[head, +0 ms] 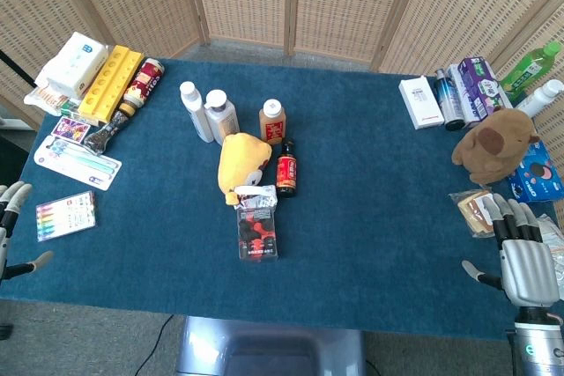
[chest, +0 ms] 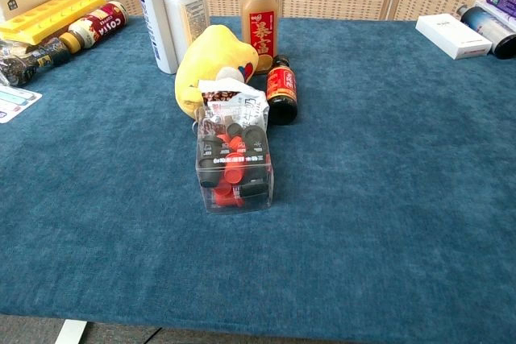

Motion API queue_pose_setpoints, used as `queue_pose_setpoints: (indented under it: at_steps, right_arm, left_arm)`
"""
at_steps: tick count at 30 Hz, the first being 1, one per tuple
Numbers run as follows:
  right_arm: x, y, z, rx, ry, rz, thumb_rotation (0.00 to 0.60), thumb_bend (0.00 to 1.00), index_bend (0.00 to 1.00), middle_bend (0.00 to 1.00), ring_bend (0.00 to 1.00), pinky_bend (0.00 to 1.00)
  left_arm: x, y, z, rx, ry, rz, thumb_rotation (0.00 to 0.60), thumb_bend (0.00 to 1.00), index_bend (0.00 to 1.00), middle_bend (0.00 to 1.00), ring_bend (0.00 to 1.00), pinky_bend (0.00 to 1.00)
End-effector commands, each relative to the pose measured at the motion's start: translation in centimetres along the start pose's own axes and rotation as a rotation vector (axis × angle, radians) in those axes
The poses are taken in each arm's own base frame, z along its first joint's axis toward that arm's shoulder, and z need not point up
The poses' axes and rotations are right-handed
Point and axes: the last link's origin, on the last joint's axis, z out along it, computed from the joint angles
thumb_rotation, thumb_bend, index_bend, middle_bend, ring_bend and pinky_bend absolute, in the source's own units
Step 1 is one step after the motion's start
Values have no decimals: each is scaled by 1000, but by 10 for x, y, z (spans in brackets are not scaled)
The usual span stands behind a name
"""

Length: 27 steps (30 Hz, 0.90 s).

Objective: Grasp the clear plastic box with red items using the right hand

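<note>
Centrally, clear plastic box (chest: 235,168) holding red and black items, untouched

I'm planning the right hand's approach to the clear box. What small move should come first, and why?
Probably swing the right hand leftward over the table toward the clear plastic box. The hand rests open at the table's right edge, far from the box, which lies mid-table in front of the yellow plush.

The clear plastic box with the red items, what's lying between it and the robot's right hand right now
Nothing: in the head view only bare blue tablecloth runs from the clear plastic box to the right hand.
</note>
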Motion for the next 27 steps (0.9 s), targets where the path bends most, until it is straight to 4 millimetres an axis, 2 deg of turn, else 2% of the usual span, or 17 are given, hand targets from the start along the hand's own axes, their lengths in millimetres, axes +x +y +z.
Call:
queue_pose_setpoints:
  at_steps: [1, 5, 9, 21, 27]
  right_arm:
    - [-1, 0, 0, 0, -3, 0, 600, 0, 0, 0, 0, 0]
    - [-6, -1, 0, 20, -29, -11, 600, 0, 0, 0, 0, 0]
    - [-16, -8, 6, 116, -80, -41, 600, 0, 0, 0, 0, 0]
    - [-40, -58, 73, 599, -153, -201, 600, 0, 0, 0, 0, 0]
    - [-59, -87, 90, 803, -169, -281, 600, 0, 0, 0, 0, 0]
  left_arm:
    - [2, 0, -1, 0, 3, 0, 600, 0, 0, 0, 0, 0]
    - [6, 3, -4, -3, 9, -10, 600, 0, 0, 0, 0, 0]
    - [12, 5, -7, 1, 15, -23, 600, 0, 0, 0, 0, 0]
    - [21, 8, -11, 10, 5, -44, 600, 0, 0, 0, 0, 0]
    - [20, 6, -11, 20, 5, -41, 600, 0, 0, 0, 0, 0]
